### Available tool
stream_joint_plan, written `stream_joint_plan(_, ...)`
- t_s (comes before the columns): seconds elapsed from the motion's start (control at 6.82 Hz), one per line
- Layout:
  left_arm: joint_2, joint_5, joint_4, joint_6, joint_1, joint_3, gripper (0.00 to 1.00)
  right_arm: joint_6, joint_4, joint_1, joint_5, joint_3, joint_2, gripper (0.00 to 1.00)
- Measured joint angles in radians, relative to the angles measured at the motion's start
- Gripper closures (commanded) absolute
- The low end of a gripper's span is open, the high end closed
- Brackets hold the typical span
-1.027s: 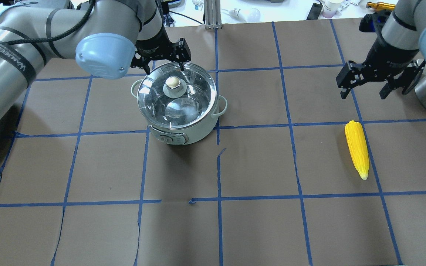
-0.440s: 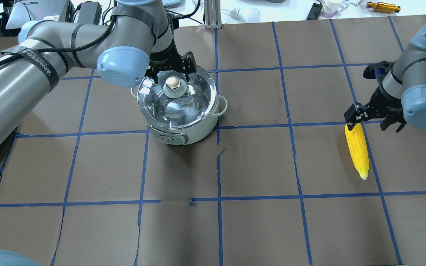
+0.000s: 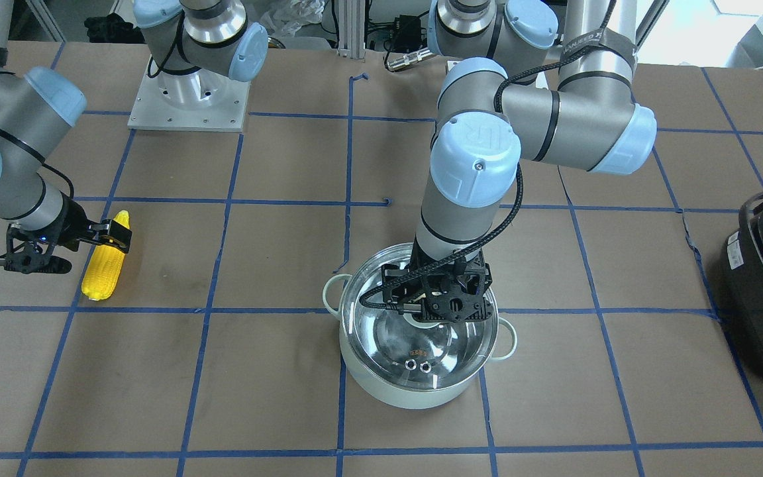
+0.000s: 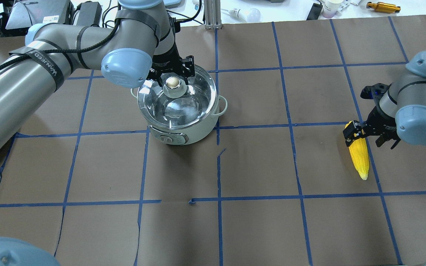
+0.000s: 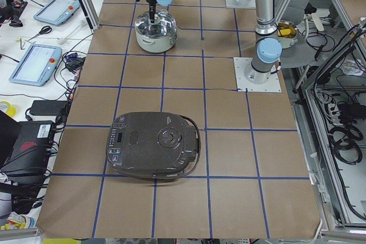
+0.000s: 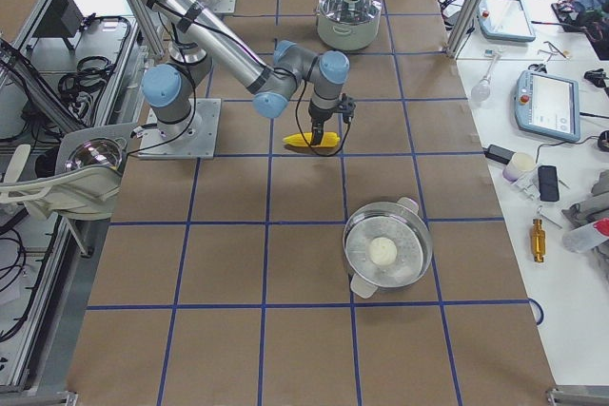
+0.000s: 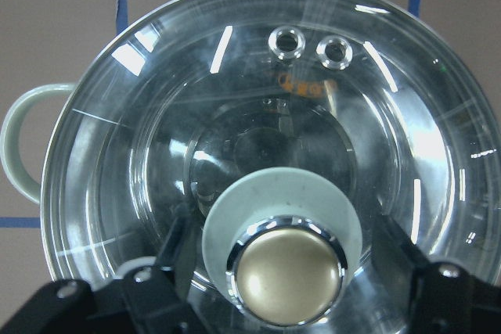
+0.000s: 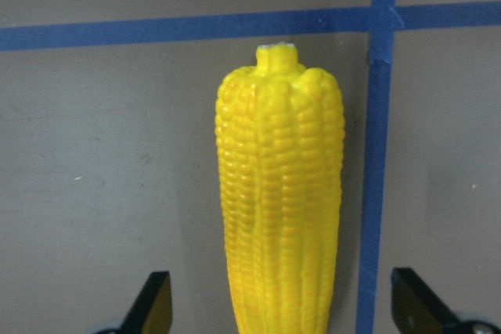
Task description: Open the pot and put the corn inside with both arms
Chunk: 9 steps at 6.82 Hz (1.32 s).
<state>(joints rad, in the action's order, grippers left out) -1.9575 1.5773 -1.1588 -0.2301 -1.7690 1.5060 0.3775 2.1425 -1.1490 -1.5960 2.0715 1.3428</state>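
Wrist views only: left gripper (image 7: 286,291) fingers spread, flanking the knob (image 7: 286,275) without touching it; right gripper (image 8: 283,303) fingers spread, straddling the corn (image 8: 280,193) with gaps on both sides
Side views only: black appliance (image 5: 154,144) well apart from the pot (image 5: 154,27); steel pan (image 6: 385,249) holding a white ball
Pot: left of centre on the table (image 4: 272,221), mint green, shiny steel inside, two loop handles, glass lid (image 4: 183,107) on
Corn: far right, lying flat, bright yellow, tapered, kernel rows
Count: one pot, one lid, one corn, two grippers
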Motion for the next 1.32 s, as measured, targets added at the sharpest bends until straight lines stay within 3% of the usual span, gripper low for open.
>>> stream_joint_plan(0.15, 0.001, -0.002, -0.001, 0.000, 0.000, 0.002, 0.81, 0.002, 0.035, 0.000, -0.002, 0.004, -0.033, 0.18)
stream_joint_plan(0.29, 0.002, -0.004, -0.005, -0.001, 0.000, 0.001, 0.85, 0.002, 0.069, 0.000, -0.004, 0.005, -0.053, 0.93)
stream_joint_plan(0.44, 0.010, -0.018, -0.010, 0.000, 0.002, -0.013, 0.87, -0.003, 0.097, 0.000, -0.002, 0.004, -0.060, 1.00)
stream_joint_plan(0.88, 0.073, -0.050, -0.230, 0.037, 0.063, -0.152, 0.89, -0.063, 0.121, -0.009, 0.002, -0.003, -0.054, 1.00)
stream_joint_plan(1.17, 0.102, -0.006, -0.278, 0.076, 0.194, -0.147, 0.89, -0.156, 0.120, -0.068, -0.008, -0.038, -0.045, 1.00)
stream_joint_plan(1.32, 0.108, 0.005, -0.254, 0.120, 0.272, -0.096, 0.90, -0.247, 0.095, -0.142, -0.014, -0.097, -0.041, 1.00)
